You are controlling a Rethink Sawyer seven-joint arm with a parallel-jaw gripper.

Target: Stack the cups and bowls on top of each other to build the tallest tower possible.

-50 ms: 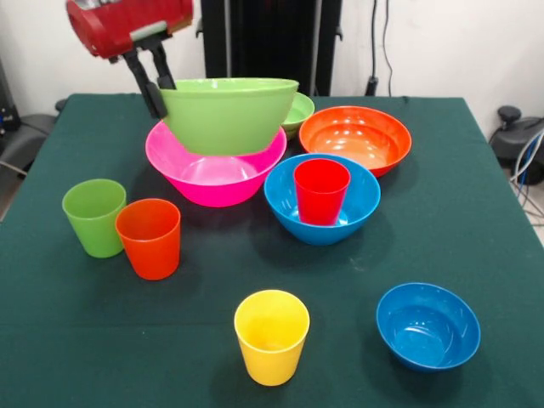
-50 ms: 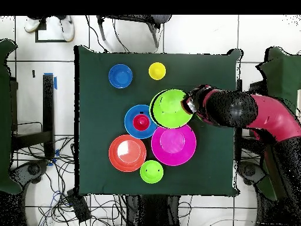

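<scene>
1. The big light-green bowl (image 1: 228,115) hangs in the air, tilted, above the big pink bowl (image 1: 212,174).
2. The end effector (image 1: 155,81) pinches that bowl's rim, one finger inside and one outside.
3. Just beside them, the red cup (image 1: 321,190) stands upright inside the big blue bowl (image 1: 321,204) on the green counter (image 1: 476,195).
4. Behind sit the wide orange bowl (image 1: 355,138) and the small light-green bowl (image 1: 299,113).
5. Nearer the front stand the light-green cup (image 1: 94,217) touching the orange cup (image 1: 150,238), the yellow cup (image 1: 272,336), and the small blue bowl (image 1: 427,325).
</scene>
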